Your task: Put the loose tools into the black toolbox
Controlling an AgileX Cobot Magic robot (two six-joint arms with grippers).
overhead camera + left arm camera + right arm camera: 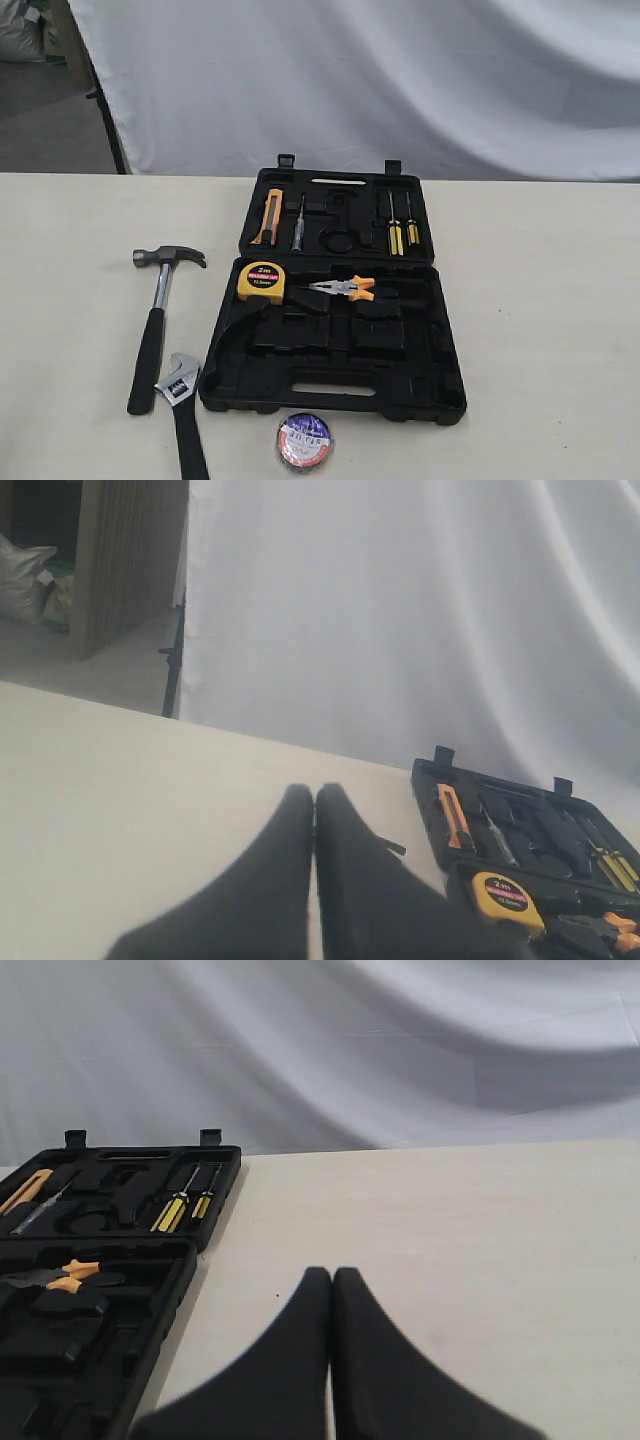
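Observation:
The black toolbox [330,345] lies open mid-table, its two halves flat. Left of it lies the steel claw hammer [155,318], head away from the front edge. The silver adjustable wrench [183,405] rests beside the hammer's handle end, near the front edge. In front of the toolbox sits the dark tape roll [304,441] with its purple-white label up. Neither gripper shows in the exterior view. My left gripper [315,795] is shut on nothing, above bare table left of the toolbox [530,830]. My right gripper [332,1278] is shut and empty, right of the toolbox [100,1260].
Inside the case are a yellow tape measure [262,281], orange-handled pliers [345,289], an orange utility knife [271,217] and yellow-handled screwdrivers [402,225]. A white cloth backdrop [380,80] hangs behind the cream table [540,300].

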